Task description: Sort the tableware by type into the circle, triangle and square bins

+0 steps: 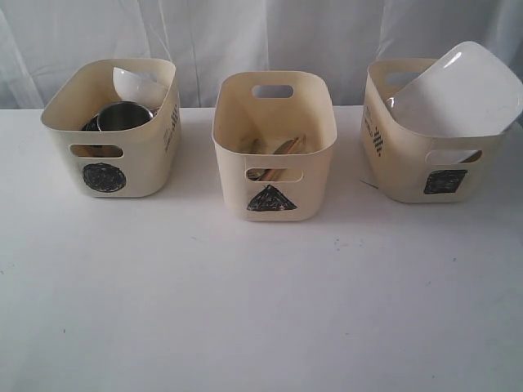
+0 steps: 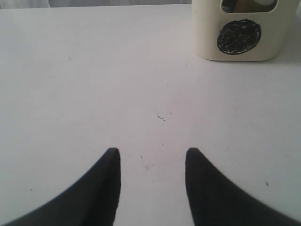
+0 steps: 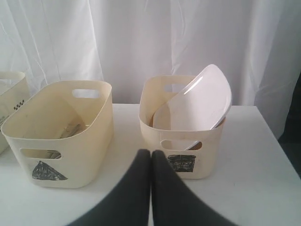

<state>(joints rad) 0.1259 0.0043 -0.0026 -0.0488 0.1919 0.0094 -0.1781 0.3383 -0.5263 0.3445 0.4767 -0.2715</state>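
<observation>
Plate (image 3: 197, 101) leans in square bin (image 3: 209, 157) just ahead of right end effector (image 3: 150, 157), shut & empty. Left end effector (image 2: 153, 155) open over counter (image 2: 94, 70), circle bin (image 2: 207, 42) ahead. Sorting looks done imo: retract straight, avoid plate overhang.

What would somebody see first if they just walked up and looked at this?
Probably the big white plate, poking up tilted out of the square bin on the right. Next, the shiny steel dishes and small white bowl in the circle bin on the left.
</observation>
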